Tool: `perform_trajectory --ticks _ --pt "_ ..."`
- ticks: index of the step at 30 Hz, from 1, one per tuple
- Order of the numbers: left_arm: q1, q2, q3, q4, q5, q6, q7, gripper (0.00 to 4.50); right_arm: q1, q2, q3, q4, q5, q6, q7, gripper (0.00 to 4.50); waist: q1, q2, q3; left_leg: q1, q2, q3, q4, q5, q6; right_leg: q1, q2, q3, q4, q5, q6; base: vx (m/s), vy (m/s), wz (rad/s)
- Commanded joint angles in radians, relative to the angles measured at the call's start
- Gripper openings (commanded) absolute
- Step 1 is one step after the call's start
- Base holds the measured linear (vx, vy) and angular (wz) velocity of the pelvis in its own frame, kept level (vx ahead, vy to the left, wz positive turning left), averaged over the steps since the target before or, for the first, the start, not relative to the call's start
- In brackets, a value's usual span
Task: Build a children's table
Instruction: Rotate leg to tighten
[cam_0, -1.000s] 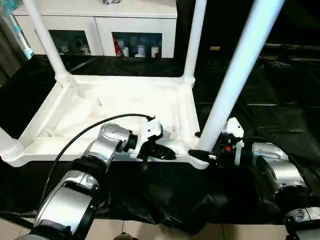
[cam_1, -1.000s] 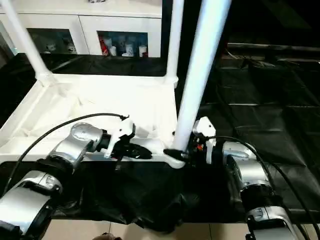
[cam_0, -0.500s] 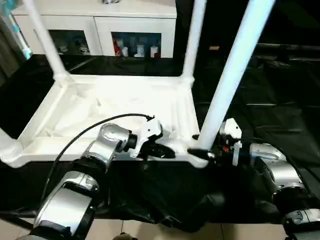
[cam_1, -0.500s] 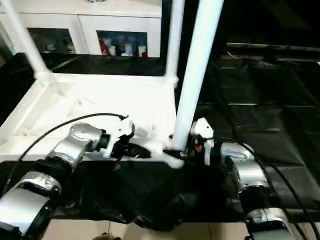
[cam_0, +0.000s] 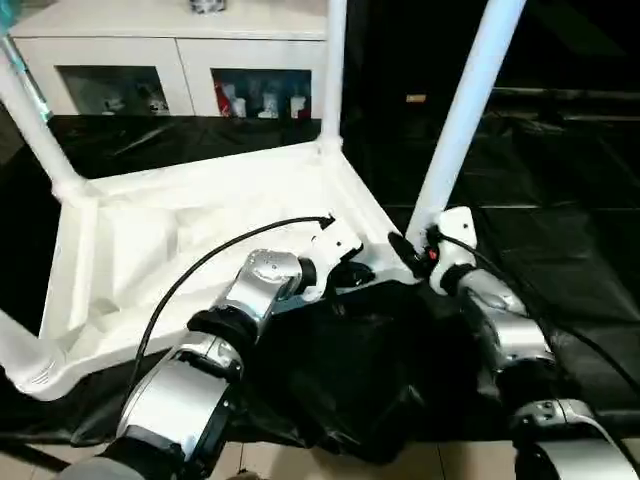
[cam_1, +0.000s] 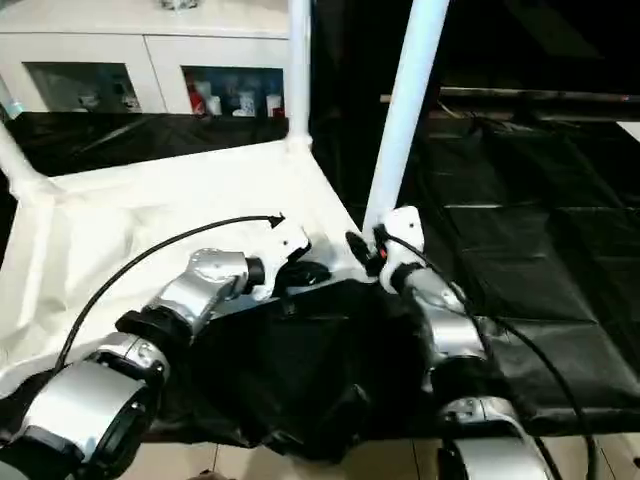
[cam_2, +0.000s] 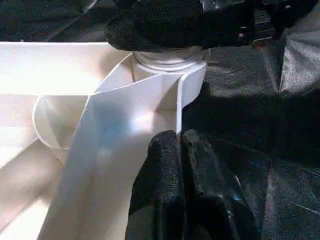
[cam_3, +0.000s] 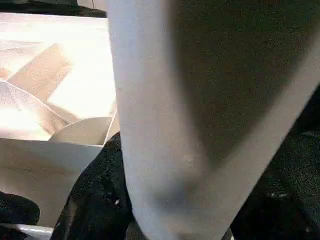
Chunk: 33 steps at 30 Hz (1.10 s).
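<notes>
The white tabletop (cam_0: 200, 215) lies underside up on black cloth, with its ribs and raised rim showing. White tube legs stand in its corner sockets: two at the far corners (cam_0: 333, 70) (cam_0: 30, 120), one at the near left (cam_0: 15, 355) and one at the near right (cam_0: 462, 115). My left gripper (cam_0: 350, 275) is shut on the rim wall close to the near-right corner, its black fingers (cam_2: 175, 150) pinching the thin wall. My right gripper (cam_0: 408, 248) is shut on the base of the near-right leg (cam_3: 165, 125), just above its socket (cam_2: 167, 57).
A white cabinet (cam_0: 170, 60) with glass doors stands behind the work. Black cloth (cam_0: 560, 240) covers the surface and bunches into folds (cam_0: 360, 380) in front of the tabletop, between my forearms. A black cable (cam_0: 200, 270) loops over my left arm.
The tabletop has swung around: its near-right corner moved away from me and its left side came nearer. Both grippers travelled with it, keeping their holds. The camera also shifted slightly.
</notes>
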Motion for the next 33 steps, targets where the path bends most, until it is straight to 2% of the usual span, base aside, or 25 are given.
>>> perform_trajectory --ticks 1,3,5,6,9,13,14,18,21,25,31,33 --pt "-0.037 -0.036 -0.002 -0.004 -0.018 -0.038 -0.005 0.00 0.024 0.053 0.068 0.038 0.003 0.005 0.095 2.72 -0.002 -0.007 -0.059 0.013 0.053 -0.031 -0.068 -0.209 0.064 0.040 -0.101 0.062 -0.093 -0.287 -0.176 0.000 0.000 0.00" --pt "-0.029 -0.021 -0.009 -0.011 -0.020 -0.048 -0.054 0.00 0.028 0.035 0.067 0.020 0.020 -0.011 0.152 2.82 -0.002 -0.008 -0.060 0.011 0.054 -0.032 -0.067 -0.201 0.073 0.042 -0.102 0.062 -0.088 -0.256 -0.184 0.000 0.000 0.00" --pt "-0.025 -0.013 -0.011 -0.015 -0.020 -0.052 -0.073 0.00 0.032 0.027 0.070 0.006 0.027 -0.014 0.184 3.11 -0.002 -0.007 -0.061 0.011 0.054 -0.030 -0.066 -0.187 0.081 0.043 -0.101 0.063 -0.084 -0.221 -0.196 0.000 0.000 0.00" --pt "-0.013 0.008 -0.019 -0.029 -0.022 -0.062 -0.135 0.00 0.053 -0.008 0.086 -0.046 0.058 -0.003 0.309 3.18 0.001 -0.009 -0.061 0.009 0.052 -0.029 -0.064 -0.182 0.097 0.047 -0.101 0.062 -0.084 -0.204 -0.203 0.000 0.000 0.00" --pt "0.006 0.043 -0.029 -0.050 -0.026 -0.068 -0.225 0.00 0.086 -0.082 0.125 -0.103 0.075 0.006 0.478 3.18 0.010 -0.010 -0.060 0.004 0.056 -0.027 -0.062 -0.165 0.120 0.050 -0.098 0.059 -0.080 -0.186 -0.201 0.000 0.000 0.00" --pt "0.017 0.070 -0.039 -0.065 -0.026 -0.068 -0.296 0.00 0.105 -0.132 0.145 -0.125 0.082 0.002 0.574 3.18 0.014 -0.009 -0.060 0.006 0.059 -0.027 -0.062 -0.172 0.116 0.046 -0.101 0.058 -0.079 -0.195 -0.215 0.000 0.000 0.00" --pt "0.034 0.099 -0.055 -0.089 -0.027 -0.065 -0.381 0.00 0.111 -0.172 0.143 -0.132 0.095 0.010 0.647 3.18 0.018 -0.011 -0.060 0.008 0.060 -0.028 -0.064 -0.177 0.109 0.047 -0.101 0.058 -0.081 -0.218 -0.211 0.000 0.000 0.00" --pt "0.058 0.147 -0.070 -0.127 -0.037 -0.046 -0.512 0.00 0.113 -0.223 0.130 -0.140 0.115 0.031 0.734 3.18 0.027 -0.009 -0.063 0.008 0.062 -0.027 -0.063 -0.160 0.112 0.046 -0.102 0.060 -0.076 -0.190 -0.223 0.000 0.000 0.00" --pt "0.056 0.165 -0.071 -0.126 -0.037 -0.049 -0.548 0.00 0.114 -0.234 0.127 -0.147 0.133 0.045 0.770 2.92 0.030 -0.004 -0.062 0.011 0.065 -0.028 -0.064 -0.168 0.107 0.042 -0.101 0.059 -0.073 -0.176 -0.232 0.000 0.000 0.00" --pt "0.052 0.178 -0.068 -0.128 -0.039 -0.047 -0.562 0.00 0.120 -0.237 0.133 -0.159 0.140 0.062 0.797 2.69 0.030 -0.005 -0.063 0.010 0.065 -0.029 -0.065 -0.172 0.091 0.044 -0.103 0.059 -0.072 -0.178 -0.231 0.000 0.000 0.00" --pt "0.055 0.184 -0.063 -0.147 -0.044 -0.040 -0.564 0.00 0.130 -0.238 0.142 -0.173 0.152 0.087 0.827 2.64 0.033 -0.007 -0.066 0.008 0.063 -0.028 -0.062 -0.142 0.101 0.047 -0.102 0.060 -0.067 -0.142 -0.233 0.000 0.000 0.00" --pt "0.057 0.175 -0.054 -0.147 -0.047 -0.041 -0.544 0.00 0.136 -0.229 0.140 -0.171 0.146 0.083 0.812 2.64 0.033 -0.004 -0.065 0.009 0.063 -0.028 -0.062 -0.141 0.102 0.045 -0.102 0.059 -0.069 -0.140 -0.234 0.000 0.000 0.00"
